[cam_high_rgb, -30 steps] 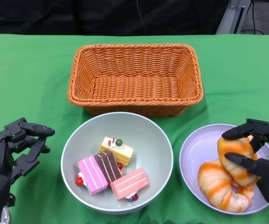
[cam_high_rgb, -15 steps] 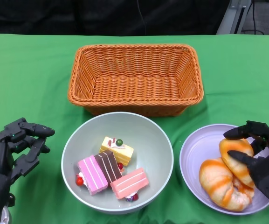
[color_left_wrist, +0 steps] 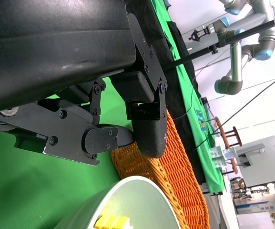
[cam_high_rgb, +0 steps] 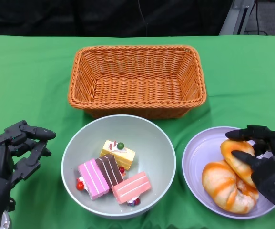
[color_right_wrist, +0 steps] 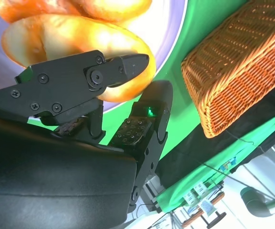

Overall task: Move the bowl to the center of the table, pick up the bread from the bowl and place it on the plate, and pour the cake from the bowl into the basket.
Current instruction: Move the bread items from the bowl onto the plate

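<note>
- The right hand (cam_high_rgb: 266, 164) is resting at the near right, over the lilac plate (cam_high_rgb: 198, 152), with its fingers (cam_high_rgb: 246, 133) curled around the upper of two glazed bread rolls (cam_high_rgb: 239, 157); the roll is sitting on the plate, on top of the other roll (cam_high_rgb: 223, 186).
- From the right wrist view, one fingertip (color_right_wrist: 127, 62) is pressing on the roll's crust, while whether the opposite finger is touching cannot be told.
- The step in hand looks like releasing the bread: the fingers should be spreading wide before the hand is lifting, so the roll is not getting dragged off the plate (it is perched on its neighbour and could roll).
- The left hand (cam_high_rgb: 13, 157) is hovering at the near left, fingers apart and holding nothing, just beside the grey bowl (cam_high_rgb: 80, 143) but not touching it.
- The bowl is sitting near the centre, holding cake slices (cam_high_rgb: 111, 174), just in front of the wicker basket (cam_high_rgb: 137, 78).
- The pour is likely coming next, so the bowl needs a firm grip on its rim.
</note>
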Controlling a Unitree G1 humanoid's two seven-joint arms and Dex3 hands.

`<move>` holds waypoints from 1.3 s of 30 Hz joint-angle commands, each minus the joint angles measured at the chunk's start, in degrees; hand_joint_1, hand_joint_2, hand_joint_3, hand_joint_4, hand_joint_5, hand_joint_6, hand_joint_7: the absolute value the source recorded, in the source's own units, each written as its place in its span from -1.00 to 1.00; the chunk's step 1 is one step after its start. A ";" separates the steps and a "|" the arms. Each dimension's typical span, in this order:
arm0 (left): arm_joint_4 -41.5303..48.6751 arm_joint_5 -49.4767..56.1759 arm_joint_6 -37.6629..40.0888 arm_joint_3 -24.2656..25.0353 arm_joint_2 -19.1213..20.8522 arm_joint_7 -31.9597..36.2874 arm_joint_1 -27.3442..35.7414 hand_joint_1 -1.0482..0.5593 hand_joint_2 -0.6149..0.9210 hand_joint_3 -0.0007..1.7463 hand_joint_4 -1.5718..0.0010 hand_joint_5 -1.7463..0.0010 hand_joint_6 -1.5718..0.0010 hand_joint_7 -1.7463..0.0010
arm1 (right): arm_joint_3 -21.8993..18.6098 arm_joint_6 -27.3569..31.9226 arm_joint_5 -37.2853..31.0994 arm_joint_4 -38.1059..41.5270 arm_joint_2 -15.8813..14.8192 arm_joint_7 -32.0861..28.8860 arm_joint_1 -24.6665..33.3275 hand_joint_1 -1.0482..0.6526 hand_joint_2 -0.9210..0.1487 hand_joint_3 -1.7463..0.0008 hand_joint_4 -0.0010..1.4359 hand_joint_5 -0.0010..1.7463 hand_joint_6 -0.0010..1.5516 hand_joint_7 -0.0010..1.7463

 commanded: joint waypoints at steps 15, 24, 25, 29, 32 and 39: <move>0.45 -0.08 -0.76 0.26 1.07 0.08 0.14 0.18 0.88 -0.38 0.05 -0.59 -0.13 -0.09 | 2.29 4.07 -4.07 -6.80 -1.72 0.58 2.74 -0.03 -0.94 1.00 0.15 -0.86 0.11 -0.99; 0.39 -0.46 -0.12 0.40 0.95 -0.16 0.16 0.19 0.89 -0.39 0.05 -0.60 -0.13 -0.09 | 2.77 7.52 -7.11 -12.34 -2.16 0.62 3.82 -0.16 -0.97 0.99 0.17 -0.90 0.12 -0.99; 0.39 -0.49 -0.16 0.41 0.95 -0.19 0.16 0.19 0.90 -0.39 0.05 -0.60 -0.13 -0.09 | 2.80 7.83 -7.21 -12.76 -2.17 0.71 3.92 -0.17 -0.97 0.99 0.17 -0.90 0.12 -0.99; 0.35 -0.87 -0.24 0.46 0.94 -0.91 0.18 0.20 0.90 -0.40 0.05 -0.60 -0.12 -0.09 | 3.07 10.10 -8.61 -17.10 -2.71 1.77 4.76 -0.22 -0.99 0.99 0.13 -0.93 0.10 -1.00; 0.45 -0.48 -0.22 0.38 1.04 -0.54 0.13 0.19 0.90 -0.40 0.05 -0.59 -0.13 -0.09 | 3.25 12.84 -9.45 -21.47 -3.08 4.12 5.39 -0.23 -1.00 0.99 0.11 -0.94 0.08 -1.00; 0.71 -0.76 -0.38 0.56 0.90 -0.73 -0.07 0.19 0.90 -0.41 0.05 -0.59 -0.13 -0.09 | 3.69 16.05 -10.73 -26.59 -2.97 6.15 6.30 -0.26 -0.97 1.00 0.09 -0.96 0.12 -0.98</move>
